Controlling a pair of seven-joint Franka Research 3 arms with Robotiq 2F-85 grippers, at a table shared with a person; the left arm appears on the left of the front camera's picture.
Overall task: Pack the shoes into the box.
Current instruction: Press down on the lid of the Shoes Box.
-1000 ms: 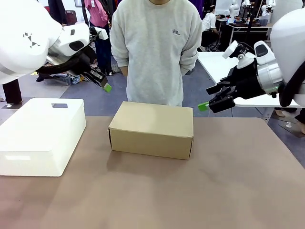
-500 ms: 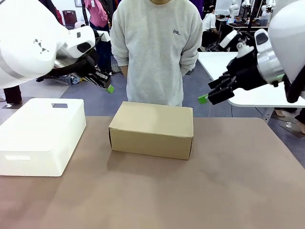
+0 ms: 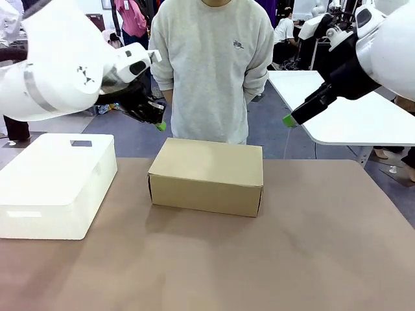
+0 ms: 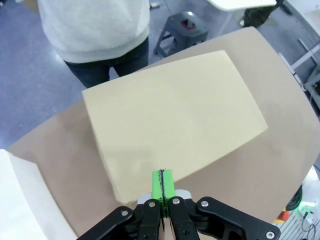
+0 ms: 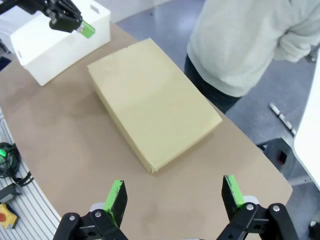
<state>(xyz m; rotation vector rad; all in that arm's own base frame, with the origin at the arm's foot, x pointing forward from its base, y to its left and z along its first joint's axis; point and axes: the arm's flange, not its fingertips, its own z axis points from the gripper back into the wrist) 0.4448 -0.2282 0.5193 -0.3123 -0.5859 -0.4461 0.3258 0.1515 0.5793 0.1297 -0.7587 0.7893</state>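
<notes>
Brown table (image 3: 311,259), closed box (image 3: 207,173) in the middle, a person (image 3: 214,65) standing behind it.
Both arms are raised above the box: left gripper (image 4: 163,182) has its pads pressed together and empty, right gripper (image 5: 172,197) spread wide and empty. I see no shoes; the lid looks shut, so opening it probably comes next.

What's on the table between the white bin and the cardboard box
Nothing. In the front view, the stretch between the white bin and the closed box is bare brown tabletop.
</notes>
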